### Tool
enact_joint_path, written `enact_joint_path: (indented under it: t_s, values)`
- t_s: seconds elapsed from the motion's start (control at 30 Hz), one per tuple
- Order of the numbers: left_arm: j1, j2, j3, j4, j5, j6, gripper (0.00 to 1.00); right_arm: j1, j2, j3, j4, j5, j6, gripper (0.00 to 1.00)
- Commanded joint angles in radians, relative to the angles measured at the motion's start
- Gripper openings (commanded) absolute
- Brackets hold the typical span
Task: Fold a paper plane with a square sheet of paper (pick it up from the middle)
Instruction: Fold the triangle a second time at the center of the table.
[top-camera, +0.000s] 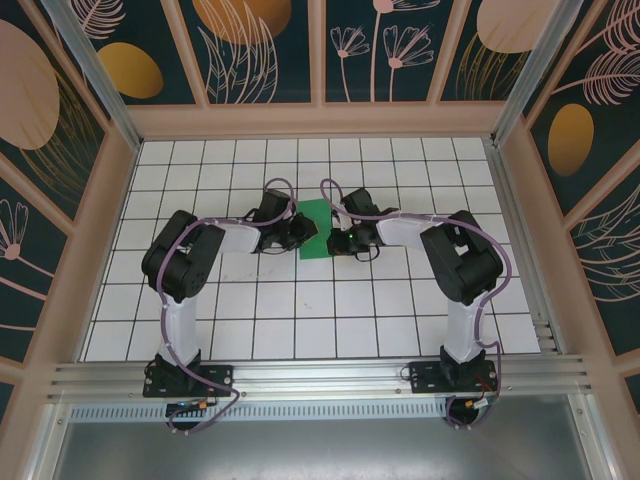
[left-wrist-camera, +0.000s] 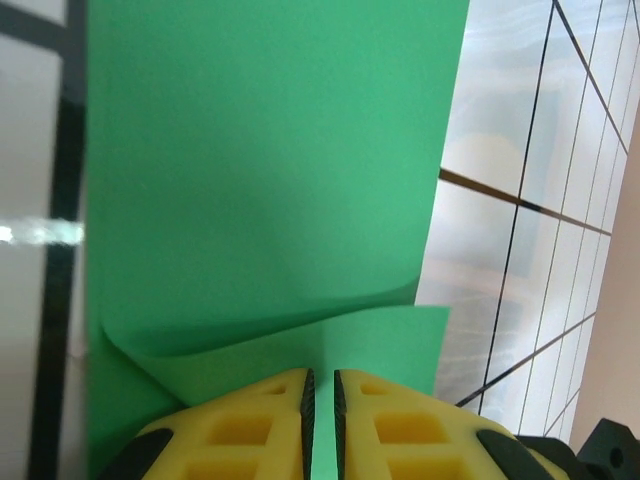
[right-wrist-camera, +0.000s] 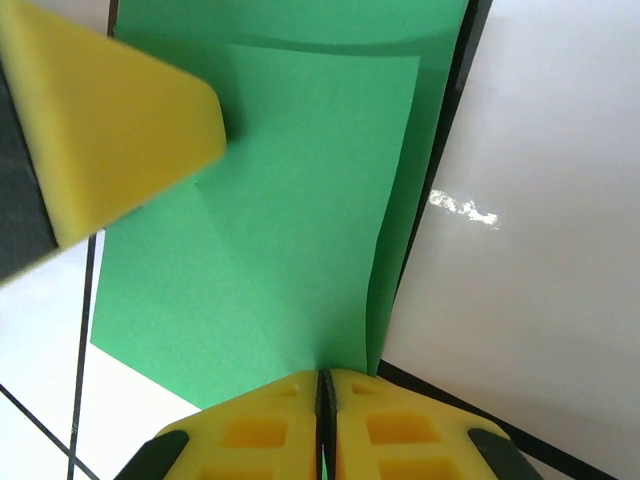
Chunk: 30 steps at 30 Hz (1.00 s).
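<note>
Nearest our wrist cameras, our left pincer is slightly open over the square sheet of paper, and our right pincer is closed almost completely at its edge. We judge this is to carry one half over for a centre crease. Beyond them the sheet rests in the middle of the table, one flap curling upward, and we can read no brand, label or writing anywhere.

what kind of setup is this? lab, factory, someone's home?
Most likely a lab robot test cell, not a home or factory floor: a left arm and right arm bolted to an aluminium rail, a white grid-tiled table, and printed leaf-pattern wall panels boxing it in.
</note>
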Motion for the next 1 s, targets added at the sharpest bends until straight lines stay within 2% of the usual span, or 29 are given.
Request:
enact_joint_path:
  t_s: [0.0,0.57,0.77,0.83,0.97]
  values:
    - [0.035,0.034,0.024,-0.061,-0.067,0.052,0.18,-0.015,0.09,-0.052,-0.152,0.14,-0.019,0.11]
    - [0.103,0.033,0.094,-0.199,-0.15,0.174,0.18,-0.015,0.083,-0.05,-0.149,0.149,-0.012,0.11]
    - [0.111,-0.058,0.153,-0.256,-0.185,0.24,0.19,-0.015,0.076,-0.05,-0.145,0.147,-0.009,0.11]
    - [0.112,-0.099,0.142,-0.24,-0.17,0.241,0.2,-0.015,0.074,-0.049,-0.144,0.144,-0.007,0.11]
    - [0.101,-0.146,0.054,-0.134,-0.072,0.186,0.19,-0.015,0.072,-0.05,-0.142,0.141,-0.005,0.11]
